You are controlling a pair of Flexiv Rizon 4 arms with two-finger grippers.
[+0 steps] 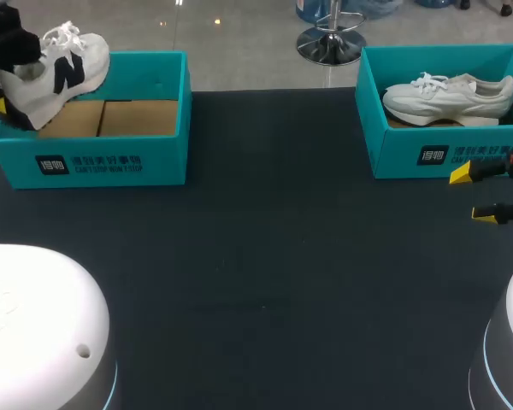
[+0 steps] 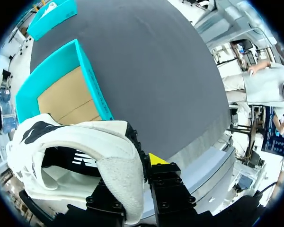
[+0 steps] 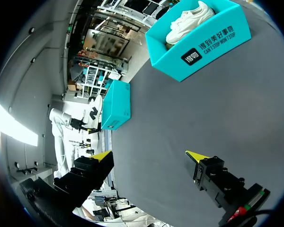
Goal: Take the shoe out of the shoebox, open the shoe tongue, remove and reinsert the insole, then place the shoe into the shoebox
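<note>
Firmly, left tool (image 2: 132, 184) clamps the shoe (image 1: 56, 73) heel-down, toe slanting up rightward; right tool (image 1: 476, 195) spread wide.

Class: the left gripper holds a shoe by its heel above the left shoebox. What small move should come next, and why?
Probably tip the shoe's toe down and lower it into the left shoebox. The left gripper is shut on its heel and the shoe hangs above the box's rim; the box is empty and the shoe likely goes back in it.
</note>
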